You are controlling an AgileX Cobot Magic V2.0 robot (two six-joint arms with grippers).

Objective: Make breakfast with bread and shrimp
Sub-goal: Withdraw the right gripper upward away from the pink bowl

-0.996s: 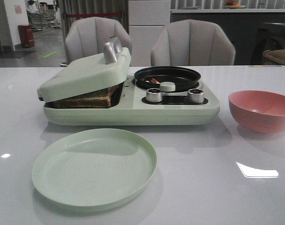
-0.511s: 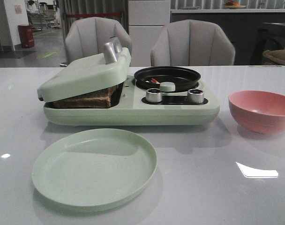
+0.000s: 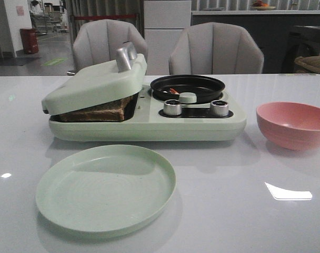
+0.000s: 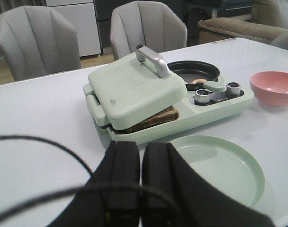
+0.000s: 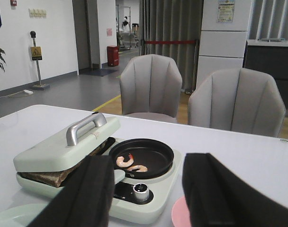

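Nothing on the table has shifted since a second ago. Bread sits under the tilted lid, shrimp in the black pan. Left gripper pressed together, holding nothing; right gripper partly open, also holding nothing. Plate stays bare.

Green plate before breakfast maker; pink bowl beside.
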